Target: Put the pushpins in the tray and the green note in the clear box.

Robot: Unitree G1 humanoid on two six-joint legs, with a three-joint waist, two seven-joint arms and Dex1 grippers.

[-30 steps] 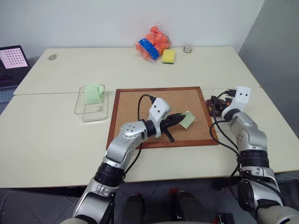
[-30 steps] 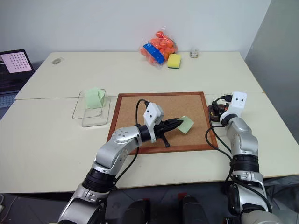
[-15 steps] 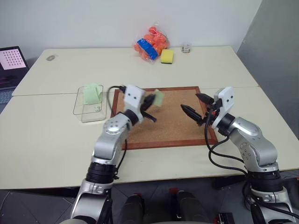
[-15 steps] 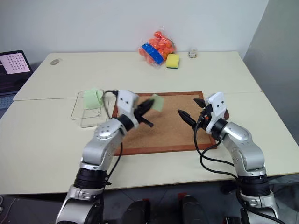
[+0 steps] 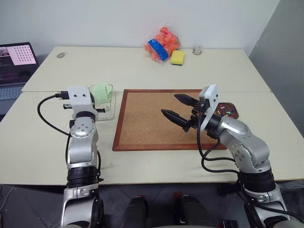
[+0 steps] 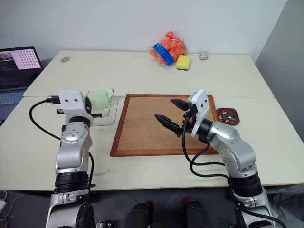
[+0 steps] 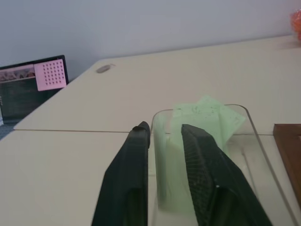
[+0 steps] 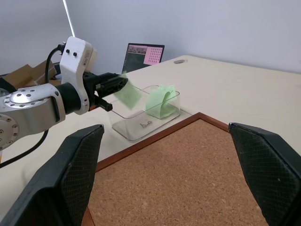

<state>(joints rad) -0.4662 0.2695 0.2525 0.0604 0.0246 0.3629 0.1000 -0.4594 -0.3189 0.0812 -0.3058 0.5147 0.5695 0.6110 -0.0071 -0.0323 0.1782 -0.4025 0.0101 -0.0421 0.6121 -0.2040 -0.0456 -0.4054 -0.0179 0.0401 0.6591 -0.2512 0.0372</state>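
My left gripper [image 7: 164, 129] reaches level over the clear box [image 5: 107, 102] at the corkboard's left. Its fingers stand slightly parted, with the pale green note [image 8: 128, 94] in the gap at their tips, above the box. I cannot tell whether the note still touches a finger. Over the middle of the corkboard my right gripper [image 5: 172, 105] hangs wide open and empty. The small dark reddish tray [image 5: 235, 115] sits just right of the board, with several coloured pushpins [image 6: 229, 115] in it.
A mint-green folded sheet [image 5: 99, 89] stands inside the clear box. The wood-framed corkboard [image 5: 152, 123] lies bare at the table's centre. At the back are a bag of orange items [image 5: 161, 42], a yellow sponge [image 5: 177, 57] and a small glass [image 5: 197, 49]. A laptop [image 5: 16, 59] sits far left.
My left arm swung left from the corkboard to the clear box, carrying the green note, and its fingers have parted. My right gripper moved left from the tray to over the board.
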